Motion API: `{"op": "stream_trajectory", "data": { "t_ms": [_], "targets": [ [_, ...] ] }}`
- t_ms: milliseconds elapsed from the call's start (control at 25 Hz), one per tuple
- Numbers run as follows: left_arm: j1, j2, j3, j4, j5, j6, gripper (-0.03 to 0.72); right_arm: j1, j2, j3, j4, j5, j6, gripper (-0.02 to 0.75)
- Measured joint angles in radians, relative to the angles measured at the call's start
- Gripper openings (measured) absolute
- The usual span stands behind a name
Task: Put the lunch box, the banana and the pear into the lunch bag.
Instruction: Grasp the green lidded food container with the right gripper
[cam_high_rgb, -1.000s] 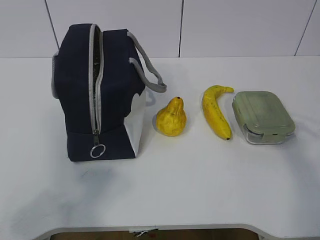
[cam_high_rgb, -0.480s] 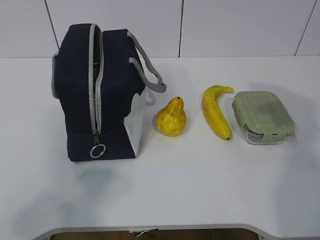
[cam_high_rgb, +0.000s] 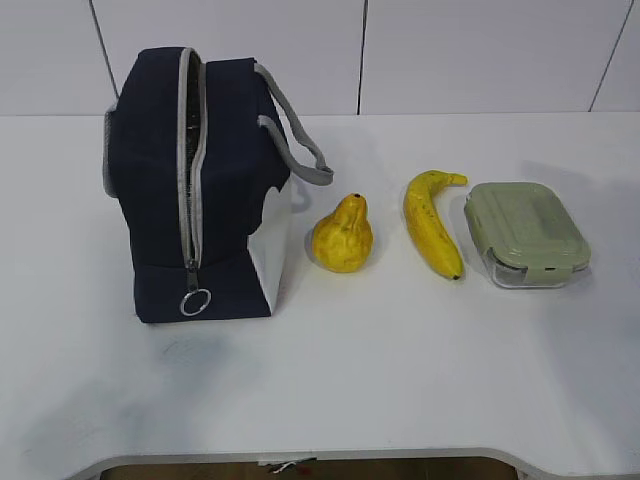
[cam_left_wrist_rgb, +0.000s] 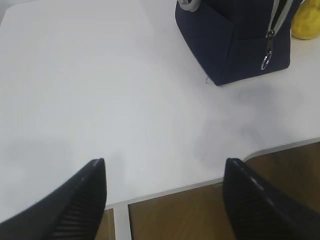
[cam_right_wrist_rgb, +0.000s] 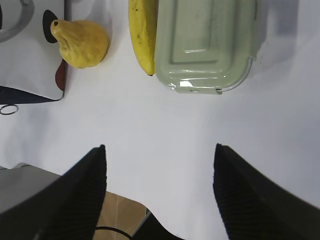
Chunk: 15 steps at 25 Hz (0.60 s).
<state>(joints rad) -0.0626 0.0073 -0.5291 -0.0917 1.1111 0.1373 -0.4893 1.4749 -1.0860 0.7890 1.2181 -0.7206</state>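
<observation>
White table (cam_high_rgb: 400, 390), white panelled wall (cam_high_rgb: 480, 50) behind.

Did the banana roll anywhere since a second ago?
No. The banana lies in the same spot between the pear and the lunch box, as before.

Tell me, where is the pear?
In the exterior view the pear stands on the table, between the lunch bag on its left and the banana on its right.

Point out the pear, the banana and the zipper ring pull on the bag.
pear (cam_high_rgb: 342, 238): exterior view, middle of its plump body.
banana (cam_high_rgb: 430, 224): exterior view, middle of its curve.
ring pull (cam_high_rgb: 195, 301): exterior view, the ring's rim, low on the bag's front.
</observation>
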Motion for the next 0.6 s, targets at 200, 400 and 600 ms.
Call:
{"op": "stream_trajectory", "data": {
  "t_ms": [200, 400, 600],
  "targets": [
    [0.000, 0.000, 0.000, 0.000, 0.000, 0.000, 0.555, -0.001, 0.082, 0.000, 0.021, -0.002, -0.040, 0.529],
    [0.000, 0.000, 0.000, 0.000, 0.000, 0.000, 0.555, -0.002, 0.157, -0.037, 0.041, -0.006, -0.052, 0.529],
    [0.000, 0.000, 0.000, 0.000, 0.000, 0.000, 0.555, -0.004, 0.199, -0.112, 0.059, -0.008, -0.054, 0.529]
  ]
}}
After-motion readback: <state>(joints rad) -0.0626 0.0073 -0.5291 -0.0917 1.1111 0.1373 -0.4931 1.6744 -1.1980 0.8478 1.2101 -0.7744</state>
